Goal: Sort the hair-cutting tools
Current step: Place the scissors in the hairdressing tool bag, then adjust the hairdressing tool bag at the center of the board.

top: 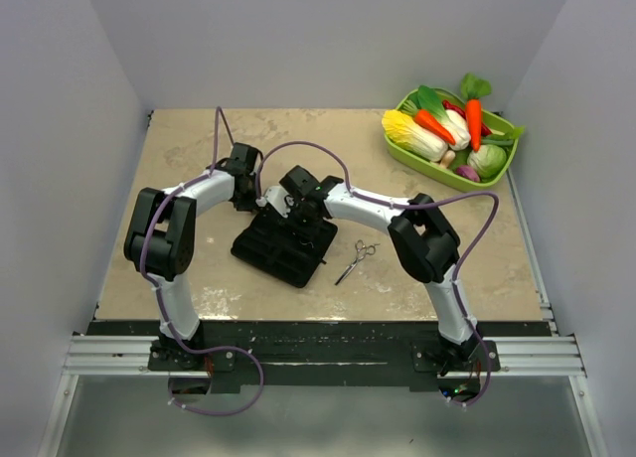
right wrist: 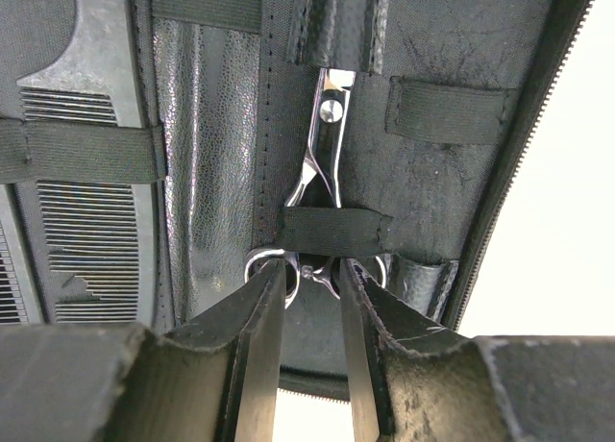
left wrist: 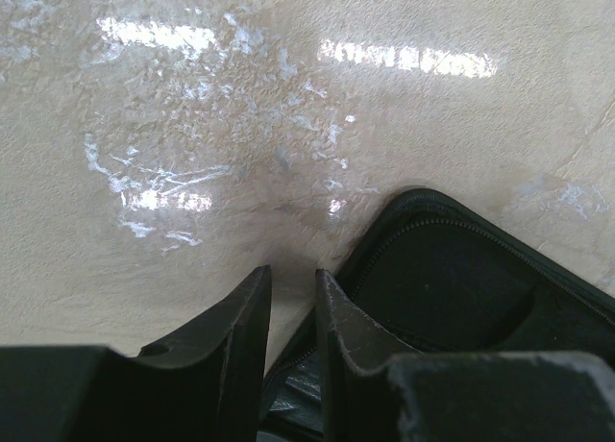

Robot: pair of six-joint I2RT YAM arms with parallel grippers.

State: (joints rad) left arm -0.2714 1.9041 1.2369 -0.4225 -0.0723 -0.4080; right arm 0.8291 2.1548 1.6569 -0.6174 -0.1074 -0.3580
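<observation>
An open black case [top: 283, 246] lies mid-table. Inside it, silver scissors [right wrist: 327, 144] sit under an elastic strap, and my right gripper [right wrist: 312, 274] is part open around their ring handles. It hovers over the case [right wrist: 221, 173] in the top view too, right gripper [top: 298, 214]. A black comb [right wrist: 86, 173] is strapped in to the left, with the edge of another comb [right wrist: 6, 269] beside it. A second pair of scissors [top: 356, 261] lies loose on the table right of the case. My left gripper [left wrist: 293, 279] [top: 249, 199] is at the case's far-left corner, jaws narrow with the zipper rim of the case [left wrist: 461, 298] between them.
A green tray [top: 417, 159] of toy vegetables stands at the back right corner. White walls close in the beige table [top: 179, 139] on three sides. Both arms reach inward over the middle.
</observation>
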